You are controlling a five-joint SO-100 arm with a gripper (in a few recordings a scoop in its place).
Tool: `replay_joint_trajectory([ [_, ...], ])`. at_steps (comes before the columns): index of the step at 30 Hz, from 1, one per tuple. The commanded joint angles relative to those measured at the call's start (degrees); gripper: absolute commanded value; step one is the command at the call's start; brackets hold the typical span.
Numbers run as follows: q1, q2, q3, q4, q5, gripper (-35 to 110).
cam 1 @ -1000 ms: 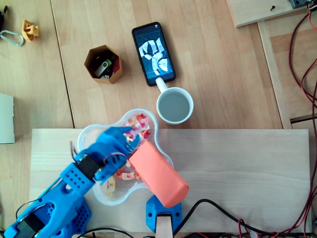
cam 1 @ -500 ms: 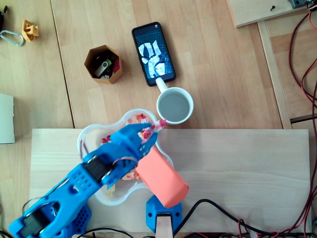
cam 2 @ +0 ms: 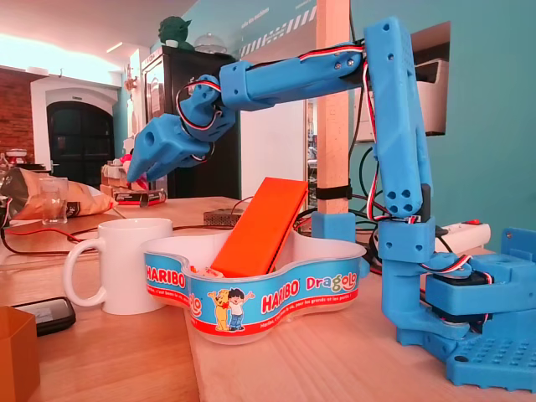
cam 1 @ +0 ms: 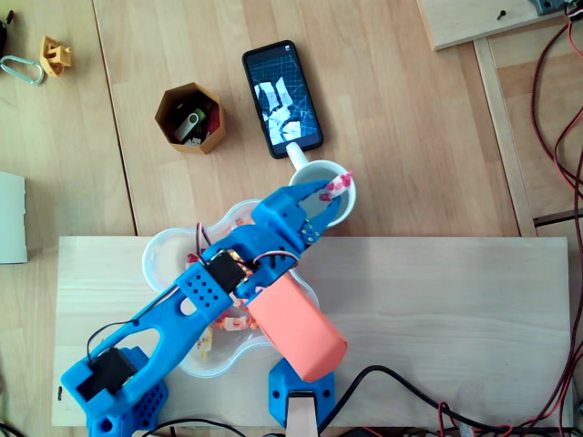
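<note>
From overhead, my arm [cam 1: 182, 314] covers much of the bowl [cam 1: 160, 247], and the gripper [cam 1: 330, 189] hides part of its sweet [cam 1: 341, 181]. In the fixed view, the box [cam 2: 13, 355] is cut off and half-hides the phone [cam 2: 43, 312].

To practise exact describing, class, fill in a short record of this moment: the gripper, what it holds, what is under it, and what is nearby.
gripper: shut on candy, above mug
candy: pink-and-white wrapper, over the mug's rim
mug: white, beside bowl
bowl: clear, sweets inside, orange block leaning in it
nearby: phone, hexagonal pot with USB sticks
</note>
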Motion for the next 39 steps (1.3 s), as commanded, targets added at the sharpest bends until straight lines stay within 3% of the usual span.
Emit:
replay_joint_trajectory([
  [1,0.0,0.6,-3.5,-1.3,0.0,-2],
  [12,-3.8,-2.4,-3.4,-1.7,-1.1,-2],
  [39,-0.8,-2.5,3.3,-0.8,-9.4,-2],
])
